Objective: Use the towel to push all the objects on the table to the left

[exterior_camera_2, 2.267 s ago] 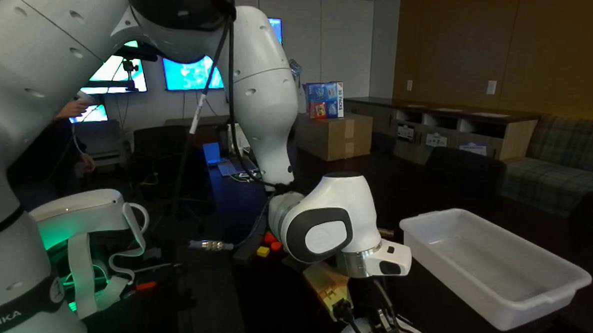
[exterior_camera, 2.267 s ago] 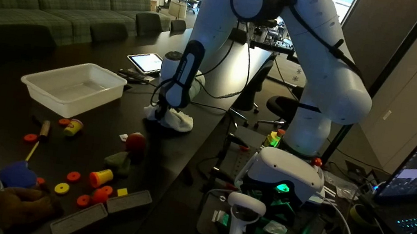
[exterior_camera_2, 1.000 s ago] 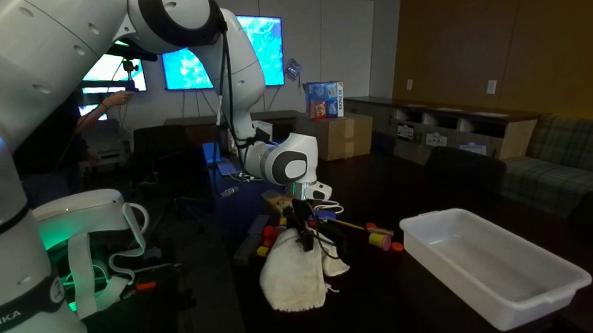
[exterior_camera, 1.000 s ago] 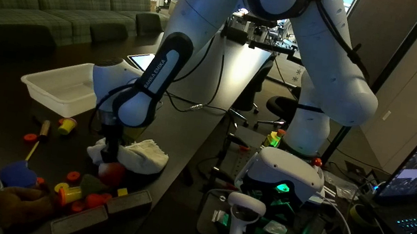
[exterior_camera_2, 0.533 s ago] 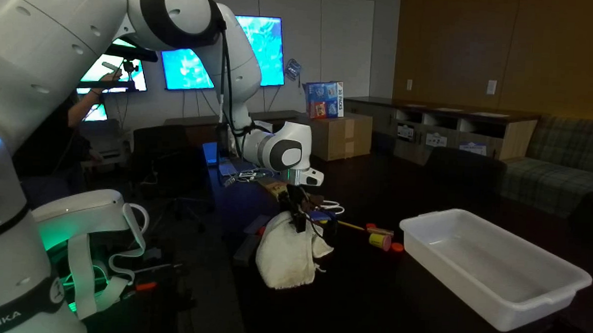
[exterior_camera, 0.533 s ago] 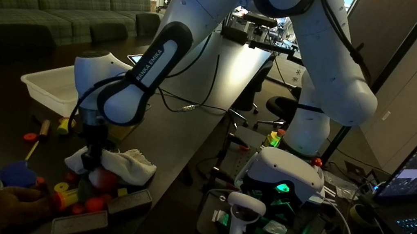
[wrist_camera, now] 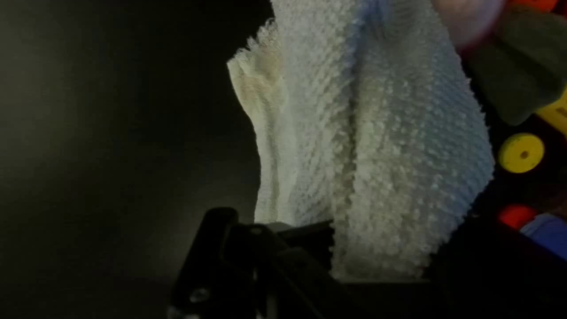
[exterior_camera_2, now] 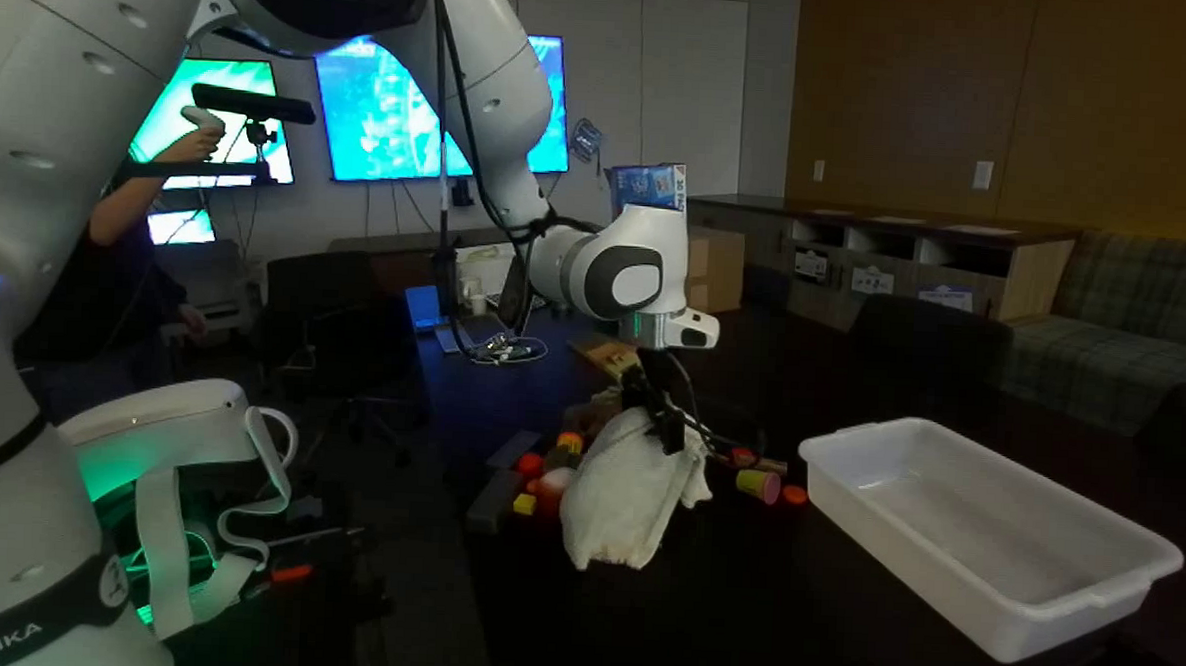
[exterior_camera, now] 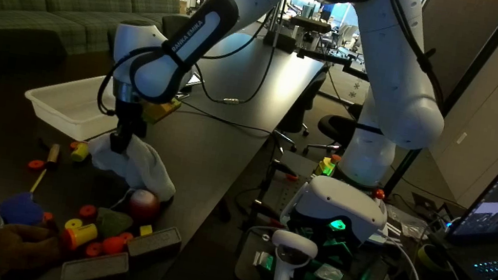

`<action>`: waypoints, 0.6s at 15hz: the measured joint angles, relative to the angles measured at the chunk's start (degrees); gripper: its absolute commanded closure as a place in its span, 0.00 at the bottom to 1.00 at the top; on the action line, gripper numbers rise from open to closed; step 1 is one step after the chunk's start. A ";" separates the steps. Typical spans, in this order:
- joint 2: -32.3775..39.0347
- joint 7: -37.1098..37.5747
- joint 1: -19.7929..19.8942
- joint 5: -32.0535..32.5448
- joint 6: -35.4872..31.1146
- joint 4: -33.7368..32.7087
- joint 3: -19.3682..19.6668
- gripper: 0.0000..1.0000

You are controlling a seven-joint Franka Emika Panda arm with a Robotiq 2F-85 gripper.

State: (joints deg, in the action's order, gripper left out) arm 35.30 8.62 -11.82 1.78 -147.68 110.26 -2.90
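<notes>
My gripper [exterior_camera: 120,142] is shut on a white towel [exterior_camera: 139,165], which hangs in folds from the fingers; it also shows in an exterior view [exterior_camera_2: 626,495] and in the wrist view [wrist_camera: 376,133]. The towel's lower end is at the red apple [exterior_camera: 144,206] and partly overlaps it. Beyond the apple lie a green lump [exterior_camera: 113,222], a yellow tub [exterior_camera: 81,235], a yellow disc [exterior_camera: 73,225], a yellow cube [exterior_camera: 145,230] and several red pieces [exterior_camera: 114,245]. A brown plush toy [exterior_camera: 21,246] and a blue piece [exterior_camera: 21,209] lie at the pile's far end.
A white bin [exterior_camera_2: 985,530] stands on the dark table. Near it lie a yellow-green tub [exterior_camera: 79,152], a wooden handle [exterior_camera: 53,155] and a red disc [exterior_camera: 36,164]. Two grey blocks, one [exterior_camera: 154,243] beside the other [exterior_camera: 95,269], lie along the table's edge.
The gripper swept the towel into the apple, green lump and yellow tub, shifting them toward the plush toy. Since half a second ago it has risen and drawn back; the apple rolled slightly back.
</notes>
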 measured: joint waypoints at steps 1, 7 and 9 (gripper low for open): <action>-0.66 -0.53 0.89 0.36 0.00 0.11 0.82 0.99; -0.31 2.95 -0.47 10.95 -0.19 -1.23 8.73 0.99; 1.66 6.79 -2.85 15.43 -0.19 -2.87 11.23 0.99</action>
State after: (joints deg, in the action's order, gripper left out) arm 36.96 15.41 -14.68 17.22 -147.87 107.39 8.33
